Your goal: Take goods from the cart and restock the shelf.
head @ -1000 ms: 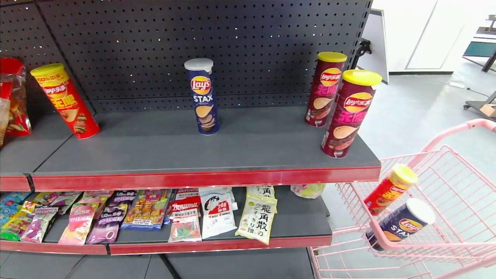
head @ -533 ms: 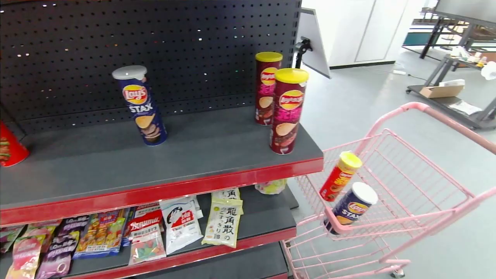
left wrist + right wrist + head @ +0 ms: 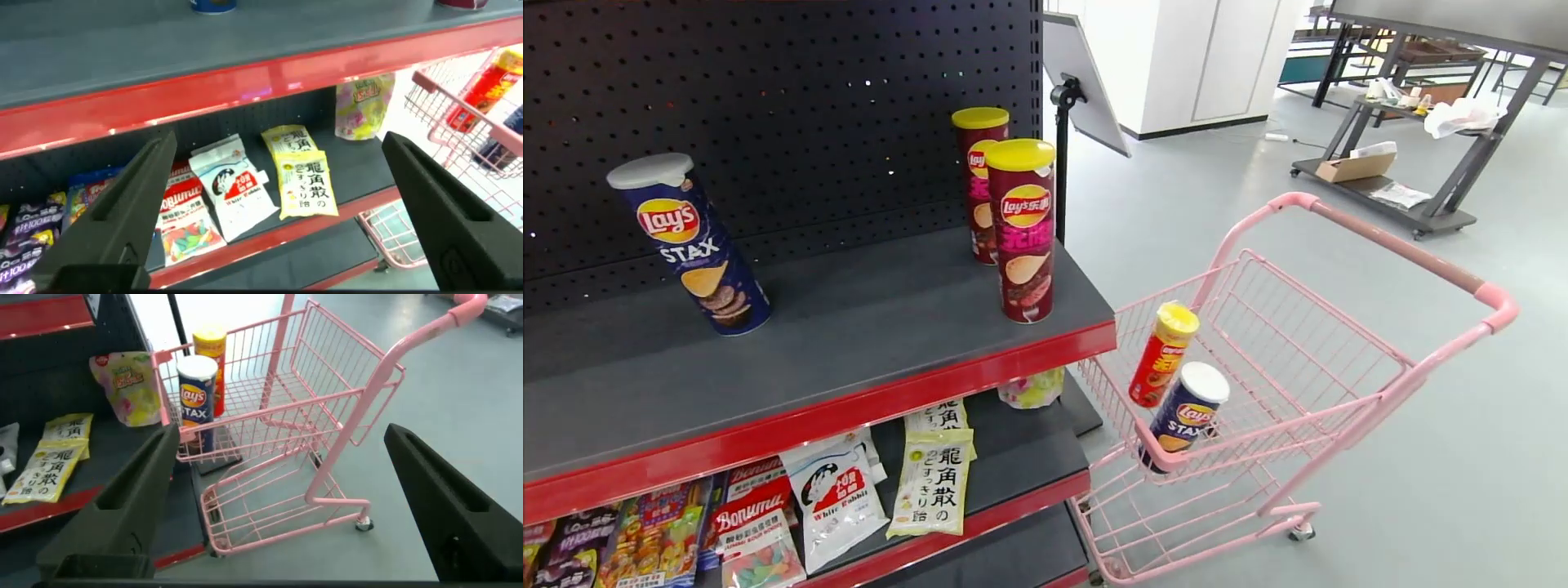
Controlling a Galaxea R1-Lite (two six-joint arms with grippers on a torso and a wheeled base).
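The left gripper [image 3: 279, 139] is hanging level with the lower shelf [image 3: 368, 175], its fingers spread wide around nothing. Beyond them a white packet [image 3: 233, 184] and a yellow packet [image 3: 302, 175] are lying flat. The right gripper [image 3: 282, 431] is likewise gaping wide and unloaded, facing the pink cart [image 3: 343, 392]. Its camera is also taking in the cart's bottom rack and a wheel [image 3: 362, 525].

In the head view the cart is standing at lower right, just beside the shelf end. A blue can [image 3: 1186, 408] and a red can [image 3: 1162, 355] are leaning side by side in its corner, with the wire rim crossing the blue can's base. A green bag [image 3: 1033, 388] is sitting beside the cart. On the upper shelf [image 3: 849, 327], a second blue can [image 3: 690, 245] is standing at left. A maroon can [image 3: 1023, 233] is standing at the right end, with another maroon can [image 3: 976, 184] behind it. At upper right, a metal trolley [image 3: 1405, 163] is standing well apart.
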